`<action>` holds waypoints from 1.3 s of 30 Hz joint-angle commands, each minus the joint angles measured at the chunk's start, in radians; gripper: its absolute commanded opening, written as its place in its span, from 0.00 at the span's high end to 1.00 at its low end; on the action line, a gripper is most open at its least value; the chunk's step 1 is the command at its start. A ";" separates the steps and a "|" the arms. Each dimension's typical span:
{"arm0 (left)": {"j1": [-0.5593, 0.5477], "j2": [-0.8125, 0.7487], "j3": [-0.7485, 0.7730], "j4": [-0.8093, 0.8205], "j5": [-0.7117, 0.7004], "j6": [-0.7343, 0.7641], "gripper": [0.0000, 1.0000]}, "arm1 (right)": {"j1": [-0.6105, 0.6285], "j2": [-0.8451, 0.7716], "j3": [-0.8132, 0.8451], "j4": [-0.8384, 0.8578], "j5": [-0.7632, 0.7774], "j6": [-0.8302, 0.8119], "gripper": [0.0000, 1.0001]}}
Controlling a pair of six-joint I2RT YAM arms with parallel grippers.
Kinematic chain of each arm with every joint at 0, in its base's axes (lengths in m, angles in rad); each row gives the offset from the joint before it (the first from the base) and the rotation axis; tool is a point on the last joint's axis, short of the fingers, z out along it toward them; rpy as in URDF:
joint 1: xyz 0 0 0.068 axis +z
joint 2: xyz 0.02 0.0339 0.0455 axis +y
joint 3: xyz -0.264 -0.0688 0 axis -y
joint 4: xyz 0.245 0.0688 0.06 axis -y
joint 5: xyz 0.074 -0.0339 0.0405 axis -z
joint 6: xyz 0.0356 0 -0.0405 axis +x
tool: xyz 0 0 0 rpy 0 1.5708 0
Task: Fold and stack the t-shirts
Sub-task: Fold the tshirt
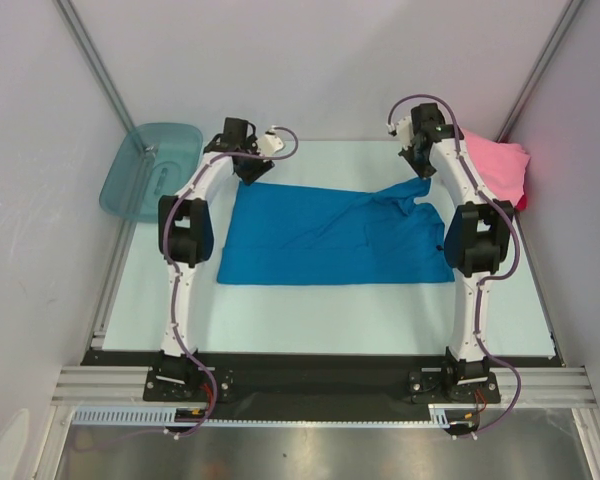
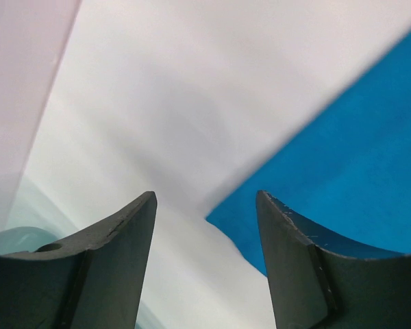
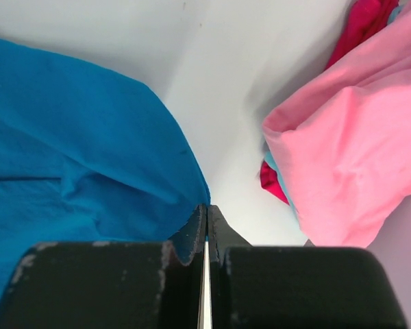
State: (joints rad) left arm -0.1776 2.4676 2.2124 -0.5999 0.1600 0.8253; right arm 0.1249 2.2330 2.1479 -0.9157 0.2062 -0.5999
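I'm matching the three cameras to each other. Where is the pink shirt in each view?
Top external: pink shirt at the far right.
Left wrist: not in it.
Right wrist: pink shirt fills the right side.
Shared landmark: the blue shirt, seen in all three views, at the right in the left wrist and at the left in the right wrist.
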 commanded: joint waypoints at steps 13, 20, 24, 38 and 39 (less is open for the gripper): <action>0.017 0.059 0.006 0.058 -0.125 0.208 0.29 | 0.004 -0.029 0.078 -0.006 0.032 -0.003 1.00; 0.038 -0.002 -0.049 -0.082 -0.079 0.261 0.29 | 0.004 -0.026 0.089 0.000 0.033 -0.011 1.00; 0.044 -0.059 -0.080 -0.266 0.016 0.311 0.30 | 0.004 -0.019 0.095 0.008 0.030 -0.011 1.00; 0.044 -0.088 -0.023 -0.360 0.130 0.250 0.30 | 0.012 -0.012 0.104 0.011 0.021 0.002 1.00; 0.044 -0.088 -0.020 -0.357 0.130 0.241 0.30 | 0.010 -0.010 0.104 0.011 0.022 0.002 1.00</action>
State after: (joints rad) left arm -0.1371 2.4405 2.1529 -0.9092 0.2161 1.0882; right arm 0.1295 2.2333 2.2021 -0.9180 0.2234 -0.6029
